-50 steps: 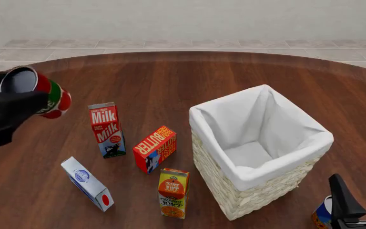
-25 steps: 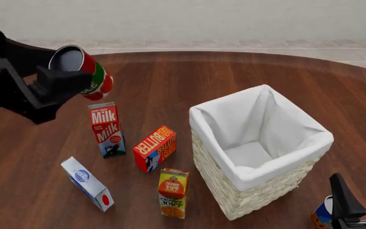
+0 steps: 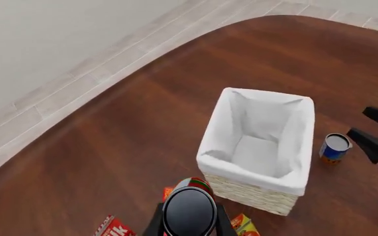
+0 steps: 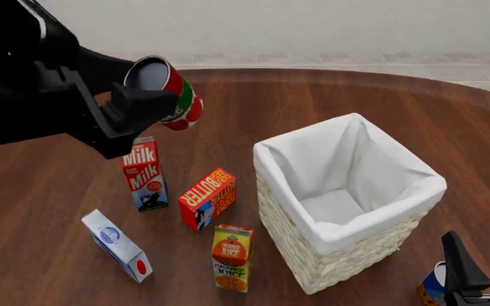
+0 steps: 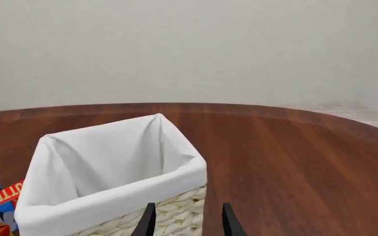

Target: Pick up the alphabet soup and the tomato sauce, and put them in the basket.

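A: Dark wooden round table, tiled floor and pale wall behind it. Nearest edge first?

B: Right gripper sits low at the near right corner, fingers spread with a clear gap between them, nothing held. Alphabet soup stands upright just beside it on its left, close to the table's near edge; in the left wrist view the same can stands apart from the basket wall.

A: Clutter on the near left?

B: White carton lying down, orange juice carton upright just beside the basket's near corner, butter box and milk carton a little farther back. Bare wood between each, but the gaps are tight.

A: Basket?

B: Basket stands right of centre, white liner folded over the rim, mouth open and nothing seen inside. Open tabletop to its right and beyond it.

A: Left arm?

B: Left gripper is raised above the table, clamped on the tomato sauce, which is tilted. It hangs over the milk carton, well left of the basket rim. Far half of the table is bare wood up to its curved edge.
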Controlling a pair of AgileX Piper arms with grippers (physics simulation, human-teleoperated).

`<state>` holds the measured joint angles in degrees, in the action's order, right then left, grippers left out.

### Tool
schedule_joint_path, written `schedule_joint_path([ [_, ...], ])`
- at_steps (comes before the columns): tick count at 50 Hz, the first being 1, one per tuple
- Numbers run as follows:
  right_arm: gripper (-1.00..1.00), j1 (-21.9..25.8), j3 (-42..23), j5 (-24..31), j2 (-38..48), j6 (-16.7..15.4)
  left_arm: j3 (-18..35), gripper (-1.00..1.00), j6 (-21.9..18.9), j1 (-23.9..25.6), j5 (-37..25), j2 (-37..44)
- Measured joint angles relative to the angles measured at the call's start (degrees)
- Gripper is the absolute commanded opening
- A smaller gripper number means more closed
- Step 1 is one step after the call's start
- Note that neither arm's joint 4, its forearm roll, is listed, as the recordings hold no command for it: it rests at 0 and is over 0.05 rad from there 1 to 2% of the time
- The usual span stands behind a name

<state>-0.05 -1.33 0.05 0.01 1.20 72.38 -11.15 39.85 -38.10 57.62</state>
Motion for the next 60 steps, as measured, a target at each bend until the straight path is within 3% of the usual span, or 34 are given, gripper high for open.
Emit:
schedule_joint_path([
  [60, 1.0, -0.3, -0.3, 0.1, 0.0, 0.7, 5.4, -1.0, 1.6, 15.2, 8.6, 17.4],
])
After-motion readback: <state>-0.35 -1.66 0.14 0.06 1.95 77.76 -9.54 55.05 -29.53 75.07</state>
